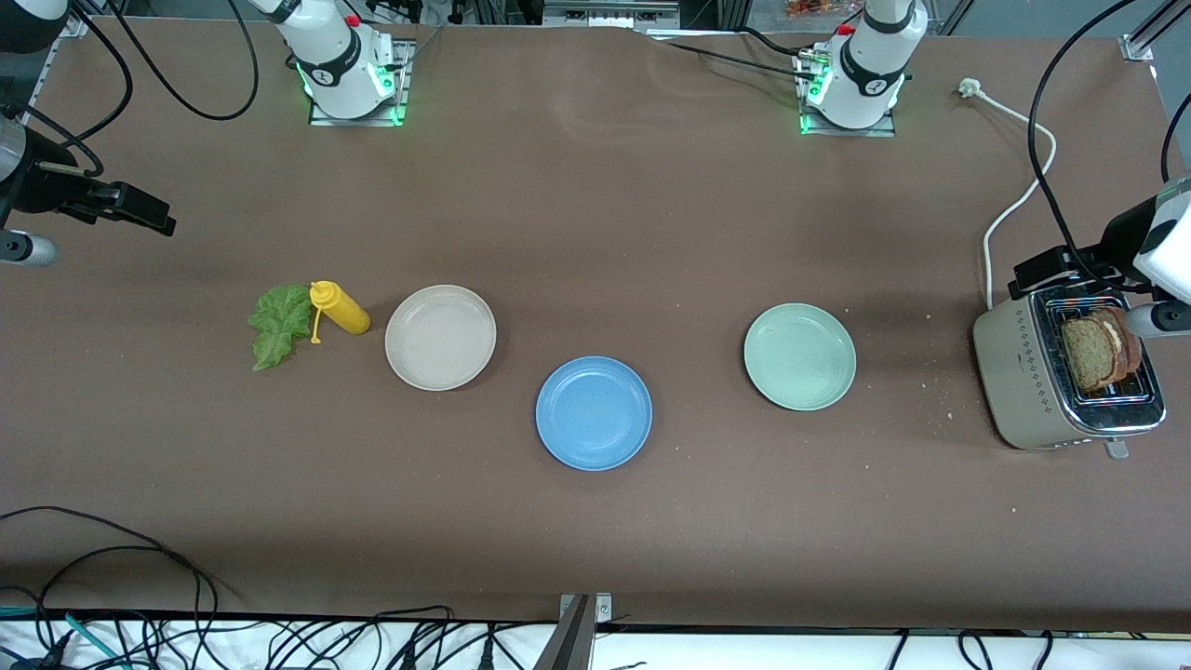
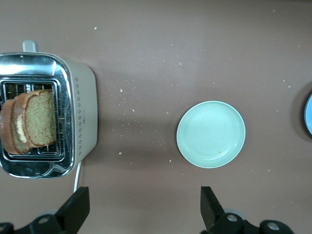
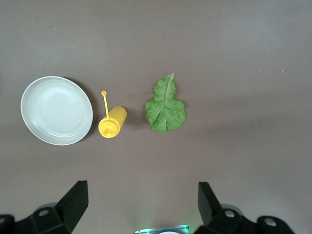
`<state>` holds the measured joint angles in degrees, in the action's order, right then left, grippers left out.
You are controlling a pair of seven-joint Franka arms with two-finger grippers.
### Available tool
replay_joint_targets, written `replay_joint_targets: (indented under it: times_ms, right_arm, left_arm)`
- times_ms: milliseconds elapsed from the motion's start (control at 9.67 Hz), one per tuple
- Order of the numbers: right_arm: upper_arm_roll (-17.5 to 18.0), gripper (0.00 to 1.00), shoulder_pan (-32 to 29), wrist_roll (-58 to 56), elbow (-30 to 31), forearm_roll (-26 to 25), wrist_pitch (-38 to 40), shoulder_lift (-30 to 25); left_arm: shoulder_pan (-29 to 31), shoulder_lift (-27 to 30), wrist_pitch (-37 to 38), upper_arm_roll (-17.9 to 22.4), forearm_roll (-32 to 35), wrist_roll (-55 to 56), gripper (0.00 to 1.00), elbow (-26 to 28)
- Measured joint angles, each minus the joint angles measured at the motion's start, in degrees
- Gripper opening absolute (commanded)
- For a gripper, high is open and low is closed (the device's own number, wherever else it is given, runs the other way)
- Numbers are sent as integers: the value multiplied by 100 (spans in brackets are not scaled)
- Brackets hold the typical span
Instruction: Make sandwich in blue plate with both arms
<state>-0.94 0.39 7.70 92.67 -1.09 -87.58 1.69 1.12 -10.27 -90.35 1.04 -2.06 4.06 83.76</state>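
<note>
A brown table [image 1: 595, 233] carries scattered crumbs near the toaster [image 1: 1023, 381] at the left arm's end, where two bread slices [image 1: 1098, 349] stand in the slots. The blue plate [image 1: 594, 412] sits empty, between the beige plate [image 1: 440, 337] and the pale green plate [image 1: 799, 355] and nearest the front camera. A lettuce leaf [image 1: 277, 324] lies beside a tipped yellow bottle [image 1: 341, 307]. The left gripper [image 2: 145, 212] hangs released above bare table beside the toaster; the right gripper [image 3: 142, 207], fingers spread, hangs apparently over bare table near the lettuce. Cables [image 1: 186, 633] trail along the table's front edge.

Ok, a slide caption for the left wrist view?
Left gripper open above table between toaster holding bread slices and empty pale green plate.
</note>
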Motion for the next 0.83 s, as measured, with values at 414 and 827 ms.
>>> replay_joint_targets:
  times_ms: [414,827]
  right_arm:
    - [8,100,1,30,-9,0,8,0]
    - [10,100,2,42,-11,0,8,2]
  left_arm:
    - [260,0,9,35,2,-6,100,0]
    - [911,-107,22,51,19,-719,100,22]
